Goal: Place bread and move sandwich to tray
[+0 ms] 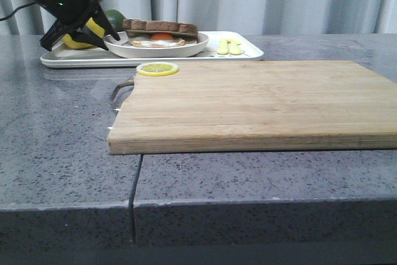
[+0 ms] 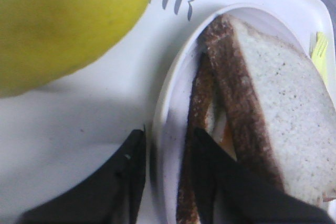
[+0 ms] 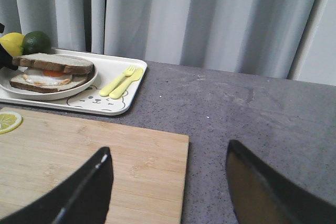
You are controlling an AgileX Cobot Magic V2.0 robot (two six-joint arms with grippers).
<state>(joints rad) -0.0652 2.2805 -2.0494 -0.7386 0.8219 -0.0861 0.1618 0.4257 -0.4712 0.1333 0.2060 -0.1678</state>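
Resting on the white tray at the table's far left, about eleven o'clock from the cutting board in the front view, the round plate carries the sandwich, its top bread slice lying on the fried egg with the orange yolk showing between the brown crusts. The left gripper reaches down from the upper left to the plate's nine o'clock edge; in the left wrist view its two black fingers straddle the plate rim, one outside on the tray and the other inside against the lower slice's crust, parted only narrowly, and whether they actually pinch the rim cannot be told. A lemon and a green lime sit on the tray just behind the gripper, and a yellow fork and knife lie on the tray at the plate's three o'clock side, beside a printed bear drawing. A lemon slice lies on the board's far left corner. The right gripper hangs with fingers spread wide and holding nothing, above the board's right edge and the grey stone table.
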